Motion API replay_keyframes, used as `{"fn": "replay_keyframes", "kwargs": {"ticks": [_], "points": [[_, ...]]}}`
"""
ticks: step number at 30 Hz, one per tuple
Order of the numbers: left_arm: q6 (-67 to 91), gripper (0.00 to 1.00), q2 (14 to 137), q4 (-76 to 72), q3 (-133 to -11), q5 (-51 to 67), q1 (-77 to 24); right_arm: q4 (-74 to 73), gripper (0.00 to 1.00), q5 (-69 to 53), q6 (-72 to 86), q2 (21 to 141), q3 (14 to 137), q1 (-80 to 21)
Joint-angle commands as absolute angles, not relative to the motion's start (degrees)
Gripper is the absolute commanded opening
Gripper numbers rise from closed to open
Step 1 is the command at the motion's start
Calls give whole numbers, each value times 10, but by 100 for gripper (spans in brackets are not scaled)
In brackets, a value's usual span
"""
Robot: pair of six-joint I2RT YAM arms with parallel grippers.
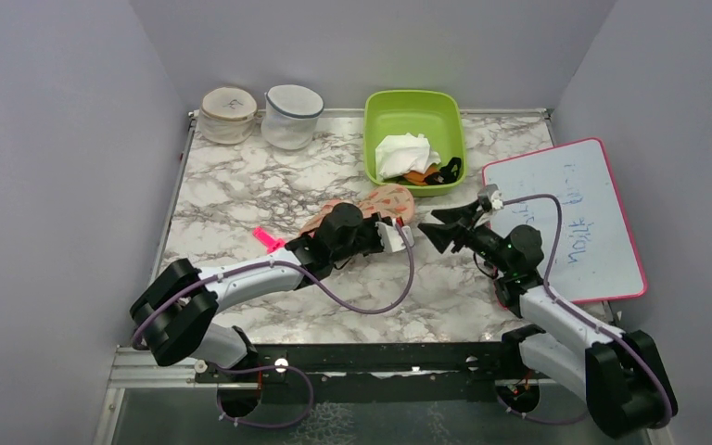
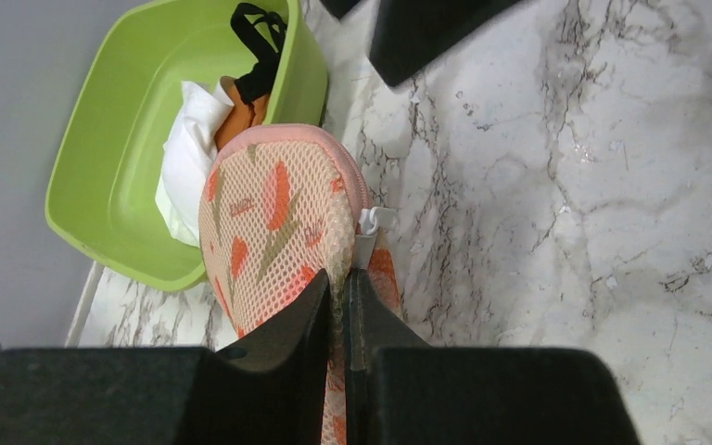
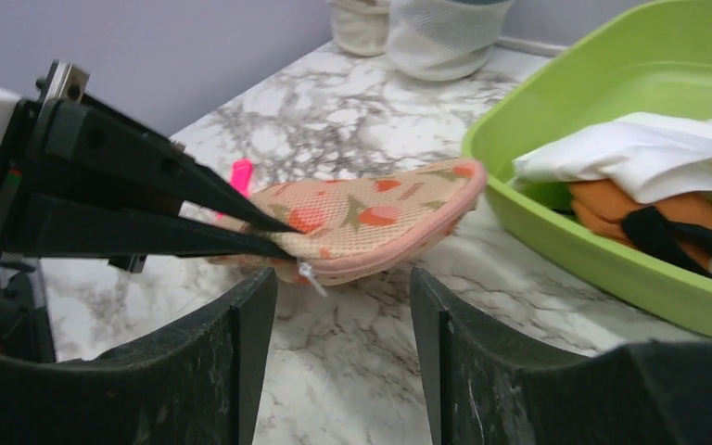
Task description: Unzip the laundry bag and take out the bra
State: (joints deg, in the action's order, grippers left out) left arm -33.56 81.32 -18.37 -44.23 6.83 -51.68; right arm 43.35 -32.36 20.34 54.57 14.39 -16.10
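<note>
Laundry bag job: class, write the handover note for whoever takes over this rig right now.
Left end effector: shut on the edge of the peach mesh laundry bag, which is held up above the marble table next to the green plastic tub.
Right end effector: open, empty, facing the white zip pull.
Done: bag gripped.
To do: zip looks shut, so grip the pull, unzip, take out the bra, which is not in view.

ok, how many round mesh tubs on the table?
2. Both at the far left corner, side by side: a cream round mesh tub on the left, a dark-rimmed white round mesh tub between it and the lime-green plastic bin. None seem hidden.
</note>
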Motion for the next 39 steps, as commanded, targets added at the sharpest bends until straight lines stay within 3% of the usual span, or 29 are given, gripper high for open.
{"fn": "replay_keyframes", "kwargs": {"ticks": [1, 3, 15, 20, 39], "points": [[-292, 0, 780, -201, -454, 83, -511, 549, 48, -394, 120, 609, 151, -202], [-289, 0, 777, -201, -454, 83, -507, 588, 43, -411, 83, 637, 143, -220], [-283, 0, 760, -197, -453, 99, -500, 795, 42, -372, 11, 787, 115, -271], [-283, 0, 750, -192, -450, 106, -500, 823, 36, -323, 11, 798, 98, -271], [-277, 0, 773, -177, -463, 151, -500, 892, 34, -313, 73, 853, 127, -272]]}}
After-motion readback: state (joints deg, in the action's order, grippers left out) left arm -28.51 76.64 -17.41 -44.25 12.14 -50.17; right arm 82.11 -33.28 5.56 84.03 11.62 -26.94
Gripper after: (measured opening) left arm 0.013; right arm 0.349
